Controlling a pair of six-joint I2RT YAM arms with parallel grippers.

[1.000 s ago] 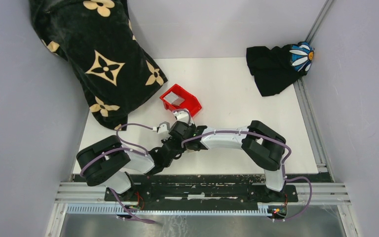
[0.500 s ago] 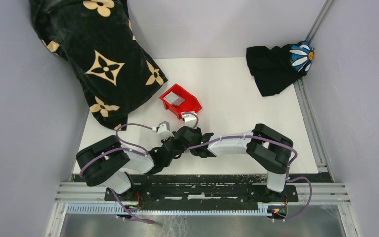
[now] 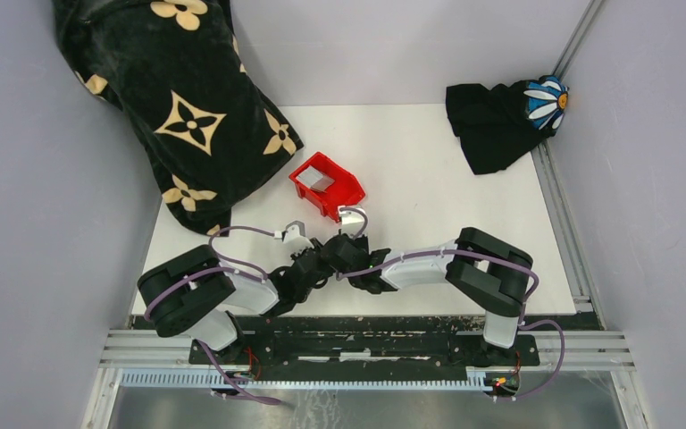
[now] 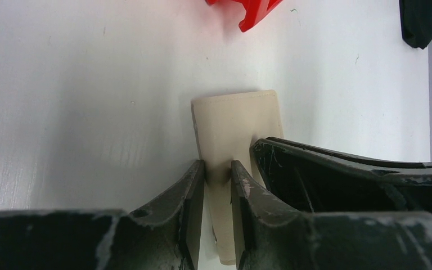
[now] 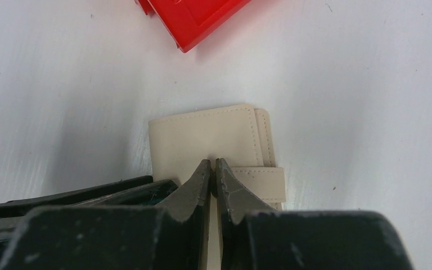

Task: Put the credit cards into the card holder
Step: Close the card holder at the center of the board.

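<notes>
Legible text, labels, brands, numbers: none in any view. Marks only: tan flower and four-point star motifs on black plush cloth (image 3: 188, 116), no letters among them; white daisy emblem (image 3: 547, 101), orange centre, on dark cloth (image 3: 491, 125), far right corner

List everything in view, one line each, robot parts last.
card holder: one, beige, just nearer than the bin, between both grippers
red bin: one, red, mid-table
patterned cloth: one, black with beige flowers, far left
daisy cloth: one, black with a blue-white daisy, far right corner
table: one, white
left gripper: one, black, shut on the card holder
right gripper: one, black, shut on the card holder
</notes>
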